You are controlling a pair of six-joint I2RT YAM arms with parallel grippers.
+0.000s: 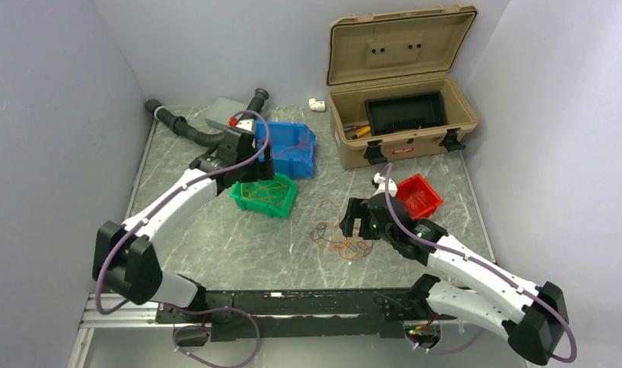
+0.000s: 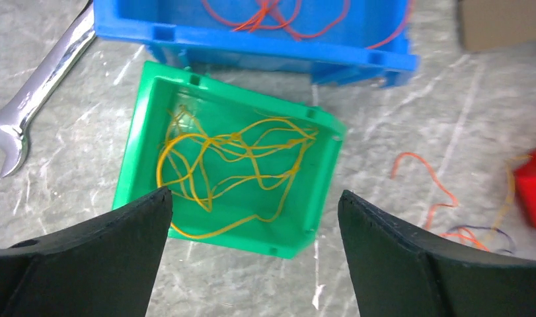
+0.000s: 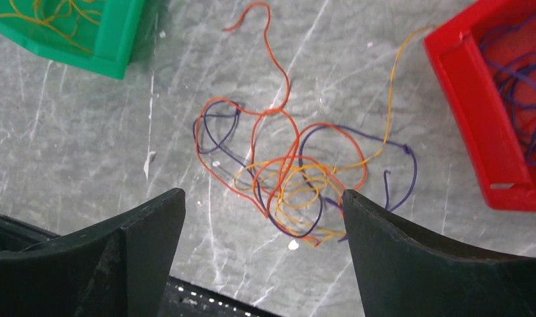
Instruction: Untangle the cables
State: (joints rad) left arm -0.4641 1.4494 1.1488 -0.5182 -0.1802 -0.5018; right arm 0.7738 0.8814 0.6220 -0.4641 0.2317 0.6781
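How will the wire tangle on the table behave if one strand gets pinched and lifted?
Probably floppy: the tangle lies in loose flat curls on the table. Likely very light, given hair-thin strands. Orange, yellow and purple loops cross, so lifting one would probably drag the others along.

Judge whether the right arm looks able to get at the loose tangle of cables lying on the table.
Probably yes. The right gripper hangs open directly over the tangle of cables, with nothing between them; the red bin sits off to one side.
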